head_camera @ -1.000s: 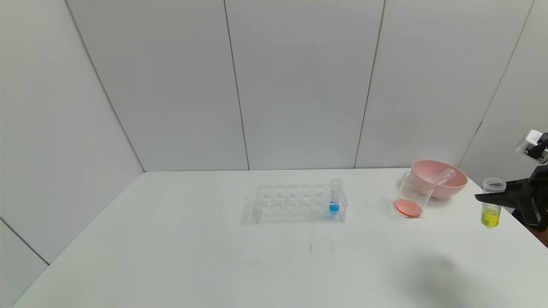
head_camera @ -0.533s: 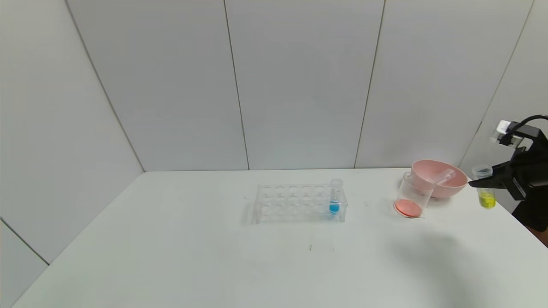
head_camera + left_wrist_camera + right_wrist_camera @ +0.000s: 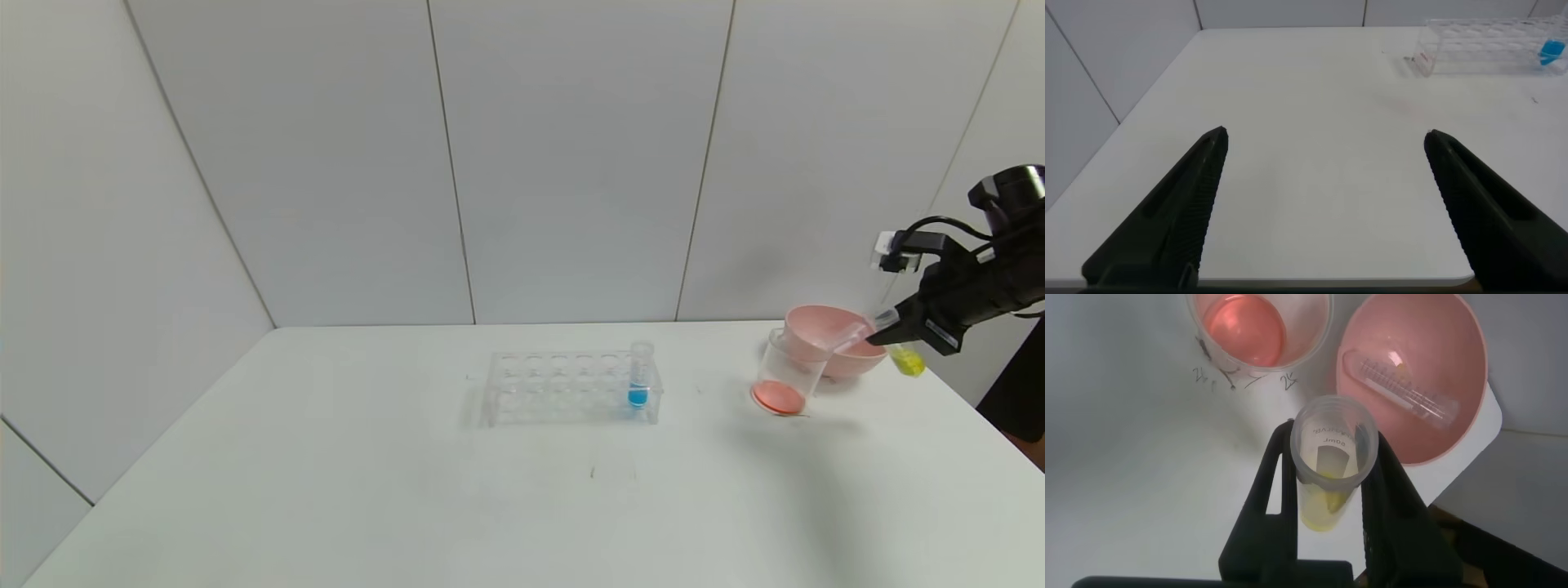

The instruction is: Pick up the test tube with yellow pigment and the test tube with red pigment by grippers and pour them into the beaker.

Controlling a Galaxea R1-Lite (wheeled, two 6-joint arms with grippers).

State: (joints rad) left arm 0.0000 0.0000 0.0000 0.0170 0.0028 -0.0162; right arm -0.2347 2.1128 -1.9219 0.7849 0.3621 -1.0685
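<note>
Holding my right gripper [image 3: 886, 331] clamped on the tilted test tube with yellow pigment [image 3: 904, 359] right of the beaker [image 3: 785, 372]; left gripper [image 3: 1323, 155] idle, jaws apart.

Lighting was bright, even and diffuse, apparently from overhead, with no hard-edged shadows. In the head view a soft grey shadow lay on the white table [image 3: 326, 490] below the right arm, and a fainter one sat beside the clear rack [image 3: 569, 389]. The wall panel seams ran straight, slanting apart toward the top. The left wrist view was sharp on the tabletop, while the near black fingers [image 3: 1167, 220] looked slightly soft. In the right wrist view a small white glint shone on the empty tube [image 3: 1404, 385] lying in the pink bowl [image 3: 1372, 343].
</note>
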